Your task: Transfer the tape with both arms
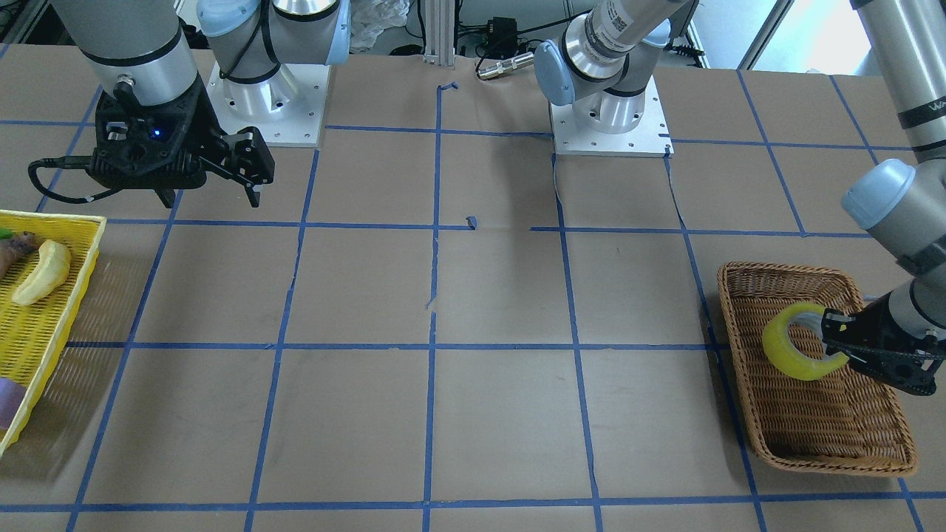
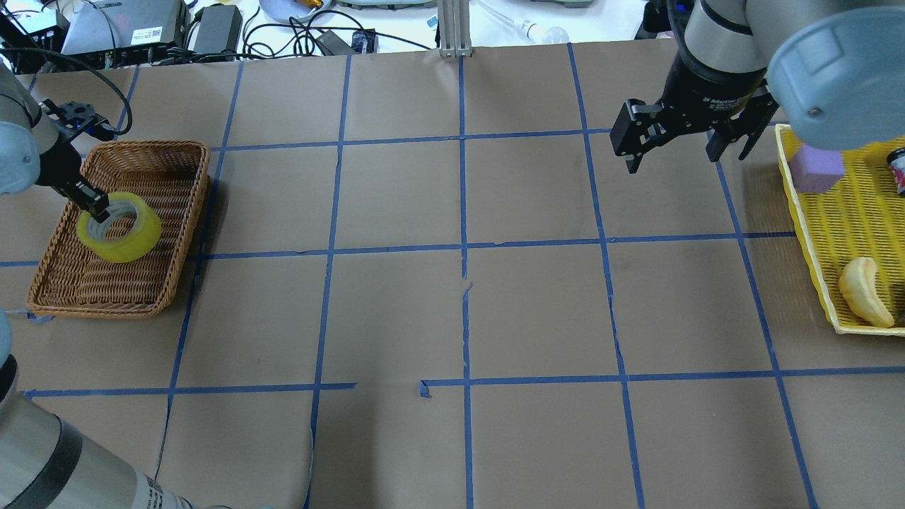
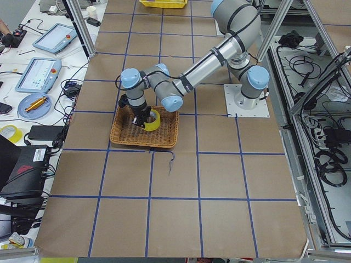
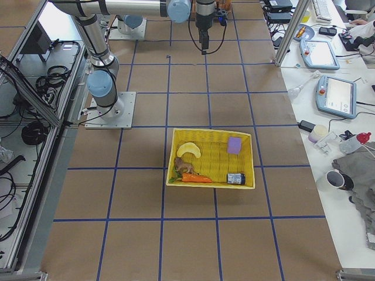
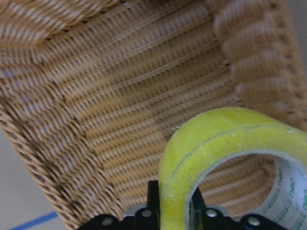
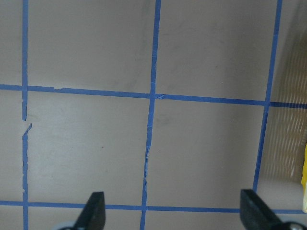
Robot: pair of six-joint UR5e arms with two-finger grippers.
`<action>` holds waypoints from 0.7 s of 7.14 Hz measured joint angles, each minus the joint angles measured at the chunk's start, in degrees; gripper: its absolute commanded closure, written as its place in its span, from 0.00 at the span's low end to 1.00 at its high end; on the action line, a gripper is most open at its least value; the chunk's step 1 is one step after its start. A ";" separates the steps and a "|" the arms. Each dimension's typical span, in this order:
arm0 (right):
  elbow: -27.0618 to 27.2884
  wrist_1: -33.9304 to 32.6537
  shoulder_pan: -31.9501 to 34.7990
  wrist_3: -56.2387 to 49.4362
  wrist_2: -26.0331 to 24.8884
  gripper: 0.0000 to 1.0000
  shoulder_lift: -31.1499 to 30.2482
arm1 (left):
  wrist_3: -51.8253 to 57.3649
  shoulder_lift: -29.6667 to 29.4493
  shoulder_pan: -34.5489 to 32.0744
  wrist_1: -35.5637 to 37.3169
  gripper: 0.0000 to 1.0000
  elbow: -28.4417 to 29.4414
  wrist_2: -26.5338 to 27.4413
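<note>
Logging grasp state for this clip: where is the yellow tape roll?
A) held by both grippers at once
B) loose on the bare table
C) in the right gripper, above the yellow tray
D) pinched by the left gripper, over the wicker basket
D: the left gripper is closed on the wall of the tape over the wicker basket, while the right gripper hangs open and empty.

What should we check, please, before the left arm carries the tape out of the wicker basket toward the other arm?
1. The left gripper clamps the wall of the tape, one finger inside the ring: ok.
2. Tape lifted above the rim of the wicker basket: cannot tell.
3. The right gripper open and empty: ok.
4. Right gripper near enough to receive: not ok, it hangs by the yellow tray.
</note>
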 measured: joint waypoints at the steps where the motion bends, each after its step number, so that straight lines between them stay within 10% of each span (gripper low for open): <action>1: 0.04 -0.17 0.07 0.14 0.06 0.00 -0.03 | 0.31 0.48 -0.02 -1.72 0.00 0.01 -0.50; 5: 0.02 -0.62 0.01 0.09 0.31 0.00 -0.05 | -12.54 10.90 -9.56 -13.86 0.00 0.18 -4.50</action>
